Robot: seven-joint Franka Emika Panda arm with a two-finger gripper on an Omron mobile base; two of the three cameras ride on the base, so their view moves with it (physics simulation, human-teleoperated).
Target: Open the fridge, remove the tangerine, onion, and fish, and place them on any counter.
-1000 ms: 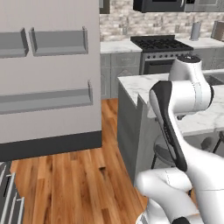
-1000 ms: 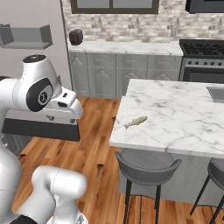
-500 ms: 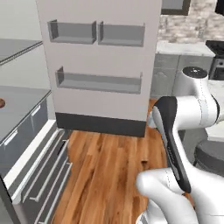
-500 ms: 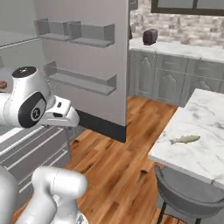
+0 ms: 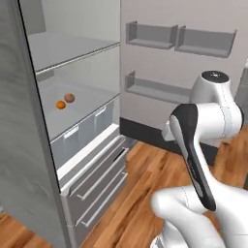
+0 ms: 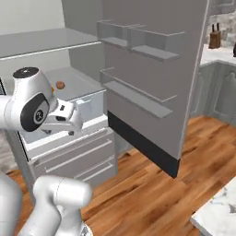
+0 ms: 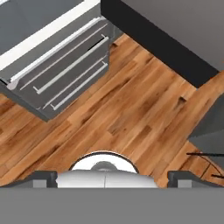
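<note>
The fridge stands open, its door with grey shelves swung out to the right. On a glass shelf inside lie the bright orange tangerine and, just behind it, the reddish-brown onion; the onion also shows past my arm. My gripper hangs over the wooden floor in front of the fridge drawers, pointing down, open, with nothing between its widely spread fingertips. The fish is out of view. A corner of the marble counter sits at the lower right.
The door's black band runs along the floor to the right of my hand. Lower drawers jut forward under the shelf. A knife block stands on the grey-cabinet counter behind the door. Open wooden floor lies between fridge and island.
The whole picture has swung from the island and stove round to the fridge, so the base has turned. The fish on the island has left the view; the fridge interior has come in.
</note>
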